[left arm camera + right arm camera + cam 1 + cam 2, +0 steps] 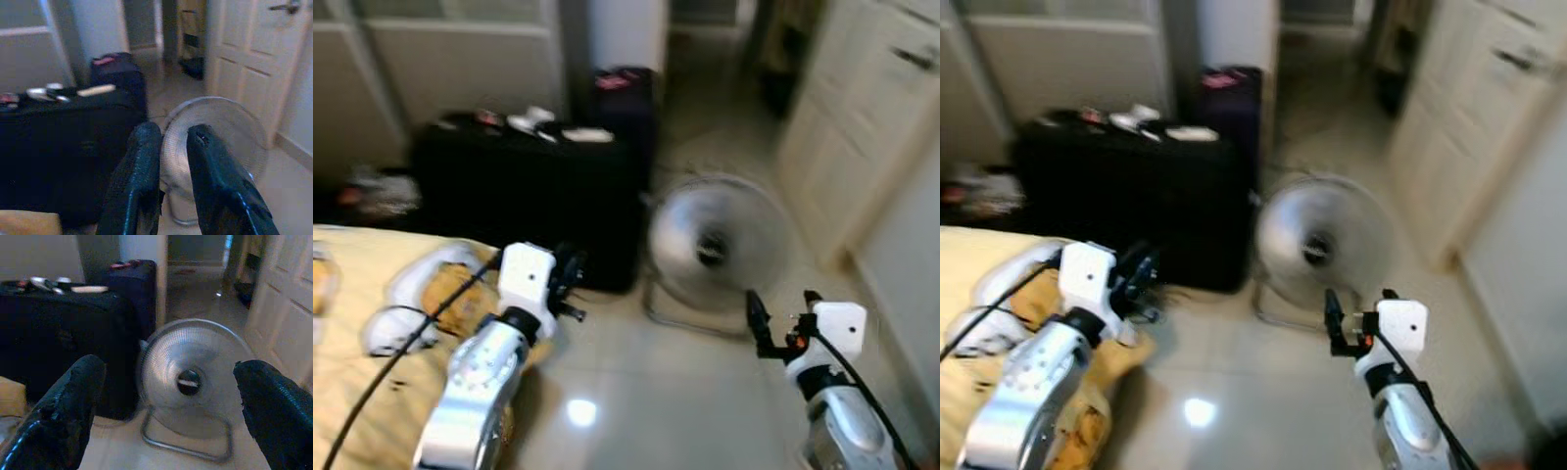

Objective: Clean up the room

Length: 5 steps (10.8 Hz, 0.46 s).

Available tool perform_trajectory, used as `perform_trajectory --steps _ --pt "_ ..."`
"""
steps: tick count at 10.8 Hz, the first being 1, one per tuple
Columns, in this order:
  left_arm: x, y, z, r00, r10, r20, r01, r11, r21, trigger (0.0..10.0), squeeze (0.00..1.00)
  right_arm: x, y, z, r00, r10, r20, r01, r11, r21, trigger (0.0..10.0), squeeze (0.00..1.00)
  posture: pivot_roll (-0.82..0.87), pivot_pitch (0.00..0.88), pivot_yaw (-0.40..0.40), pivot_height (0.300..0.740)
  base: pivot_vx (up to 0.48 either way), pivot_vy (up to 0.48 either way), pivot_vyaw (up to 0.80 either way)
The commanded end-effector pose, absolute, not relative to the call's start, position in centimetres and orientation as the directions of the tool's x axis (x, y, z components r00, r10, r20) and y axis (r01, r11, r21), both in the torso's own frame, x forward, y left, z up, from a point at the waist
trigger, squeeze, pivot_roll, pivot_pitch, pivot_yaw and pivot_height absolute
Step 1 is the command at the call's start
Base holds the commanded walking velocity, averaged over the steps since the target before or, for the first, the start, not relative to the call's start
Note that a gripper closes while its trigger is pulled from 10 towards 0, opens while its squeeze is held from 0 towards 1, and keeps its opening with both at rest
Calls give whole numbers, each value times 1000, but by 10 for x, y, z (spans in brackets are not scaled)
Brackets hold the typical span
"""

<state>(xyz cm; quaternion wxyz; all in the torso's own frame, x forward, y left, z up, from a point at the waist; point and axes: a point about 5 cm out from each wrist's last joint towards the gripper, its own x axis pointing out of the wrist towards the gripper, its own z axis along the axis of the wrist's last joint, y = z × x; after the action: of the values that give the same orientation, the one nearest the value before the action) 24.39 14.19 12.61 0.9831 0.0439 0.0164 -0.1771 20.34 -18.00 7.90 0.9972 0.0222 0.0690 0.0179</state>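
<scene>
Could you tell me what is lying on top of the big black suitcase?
On the black suitcase lie a flat white item and some small white and reddish items, too blurred to name. Its contents are hidden.

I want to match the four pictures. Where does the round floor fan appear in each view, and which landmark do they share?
Left eye view: floor fan, right of centre on the tiled floor.
Right eye view: near the centre.
Left wrist view: behind the left end effector, lower middle.
Right wrist view: centre, framed between the right end effector's fingers.
Shared landmark: the black suitcase beside the fan.
</scene>
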Motion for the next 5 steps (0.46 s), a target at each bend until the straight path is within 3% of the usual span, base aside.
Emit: perform_trajectory --steps 1,5 --pt "245 147 128 942 -333 -41 335 938 88 10000 0 206 -174 82 991 54 -118 -48 997 59 10000 0 -22 0 -7 740 394 0 0" --pt "243 146 126 941 -335 -44 337 938 84 10000 0 203 -173 78 988 54 -143 -45 997 70 10000 0 -29 0 -2 740 391 0 0"
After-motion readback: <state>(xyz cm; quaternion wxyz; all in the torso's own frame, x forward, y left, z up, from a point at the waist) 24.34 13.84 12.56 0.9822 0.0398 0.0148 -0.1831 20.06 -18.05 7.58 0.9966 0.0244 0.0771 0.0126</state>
